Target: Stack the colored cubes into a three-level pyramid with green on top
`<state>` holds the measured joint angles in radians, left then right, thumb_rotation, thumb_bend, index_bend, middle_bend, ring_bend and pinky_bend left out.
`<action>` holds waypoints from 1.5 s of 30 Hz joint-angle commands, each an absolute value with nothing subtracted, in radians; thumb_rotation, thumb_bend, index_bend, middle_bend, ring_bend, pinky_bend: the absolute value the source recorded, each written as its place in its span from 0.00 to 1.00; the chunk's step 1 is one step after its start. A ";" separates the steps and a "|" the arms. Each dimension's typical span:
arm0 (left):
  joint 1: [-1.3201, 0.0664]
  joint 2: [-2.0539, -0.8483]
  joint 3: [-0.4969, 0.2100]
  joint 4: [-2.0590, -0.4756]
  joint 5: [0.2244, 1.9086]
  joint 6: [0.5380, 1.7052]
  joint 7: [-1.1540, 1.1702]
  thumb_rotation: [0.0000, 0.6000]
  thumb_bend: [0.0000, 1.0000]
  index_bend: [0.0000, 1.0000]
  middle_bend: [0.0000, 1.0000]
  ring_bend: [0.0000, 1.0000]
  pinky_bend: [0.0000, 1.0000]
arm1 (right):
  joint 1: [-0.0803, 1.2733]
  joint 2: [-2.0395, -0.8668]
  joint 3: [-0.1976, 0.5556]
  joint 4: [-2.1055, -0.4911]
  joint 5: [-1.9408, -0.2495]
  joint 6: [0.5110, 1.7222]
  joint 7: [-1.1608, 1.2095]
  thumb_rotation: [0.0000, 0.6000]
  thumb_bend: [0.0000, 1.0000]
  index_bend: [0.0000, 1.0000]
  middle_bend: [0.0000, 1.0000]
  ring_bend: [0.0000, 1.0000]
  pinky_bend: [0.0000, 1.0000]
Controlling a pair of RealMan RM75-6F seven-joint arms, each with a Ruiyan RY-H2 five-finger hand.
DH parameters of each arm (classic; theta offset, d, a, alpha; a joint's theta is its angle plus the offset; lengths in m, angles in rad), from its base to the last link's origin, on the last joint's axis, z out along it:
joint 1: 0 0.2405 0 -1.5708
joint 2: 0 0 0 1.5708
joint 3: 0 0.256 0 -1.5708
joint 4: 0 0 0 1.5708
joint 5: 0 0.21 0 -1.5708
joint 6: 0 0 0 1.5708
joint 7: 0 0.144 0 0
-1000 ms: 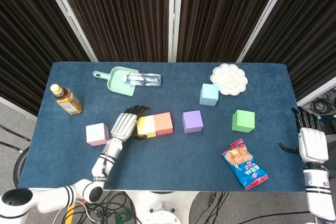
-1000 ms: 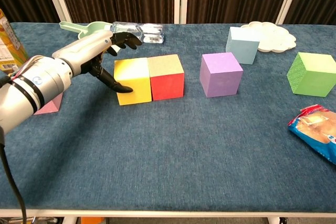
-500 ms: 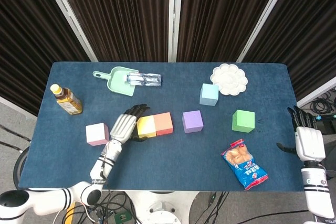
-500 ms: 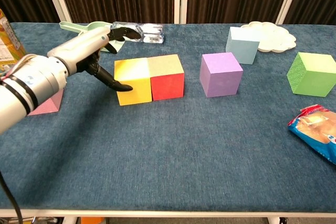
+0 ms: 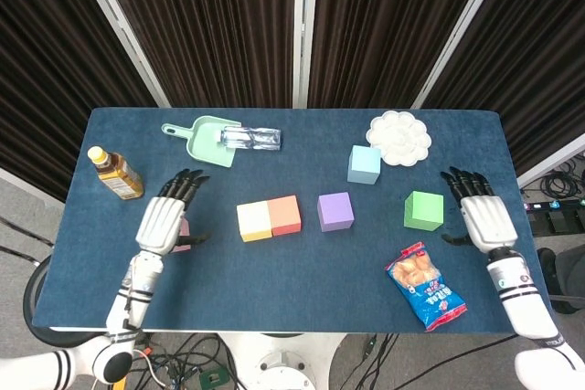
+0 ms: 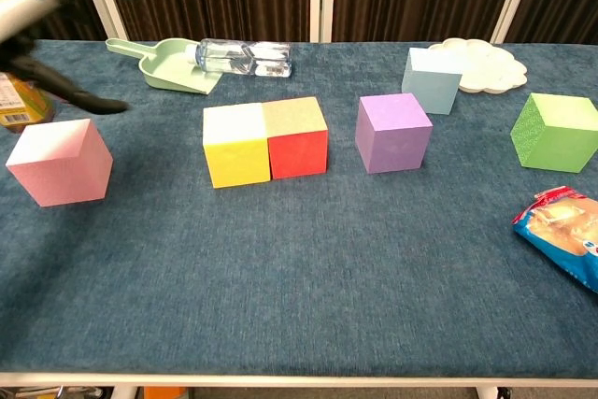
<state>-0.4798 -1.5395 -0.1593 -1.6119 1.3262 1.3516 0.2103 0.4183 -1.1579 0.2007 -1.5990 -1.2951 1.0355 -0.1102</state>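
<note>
Left hand [image 5: 162, 222]: I pulled it off the yellow cube [image 5: 253, 221]. Now it floats over the pink cube [image 6: 60, 163], fingers spread, holding nothing.
Base row: yellow touches the red cube [image 5: 284, 215]. The purple cube [image 5: 335, 211] sits near, not joined yet.
Green cube [image 5: 424, 209]: on the table, not stacked yet.
Right hand [image 5: 483, 217]: I brought it in beside green, fingers spread, holding nothing.

Matt blue cloth table cover [image 6: 308, 296]; matt foam-like yellow cube [image 6: 236, 144]; glossy clear plastic bottle [image 6: 243, 56]; shiny snack packet [image 5: 426, 287].
</note>
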 commanded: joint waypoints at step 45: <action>-0.296 -1.383 -0.138 -1.516 1.288 1.378 0.092 1.00 0.00 0.14 0.08 0.02 0.14 | 0.838 -1.490 0.188 -1.361 -1.191 0.745 -0.212 1.00 0.21 0.00 0.45 0.01 0.00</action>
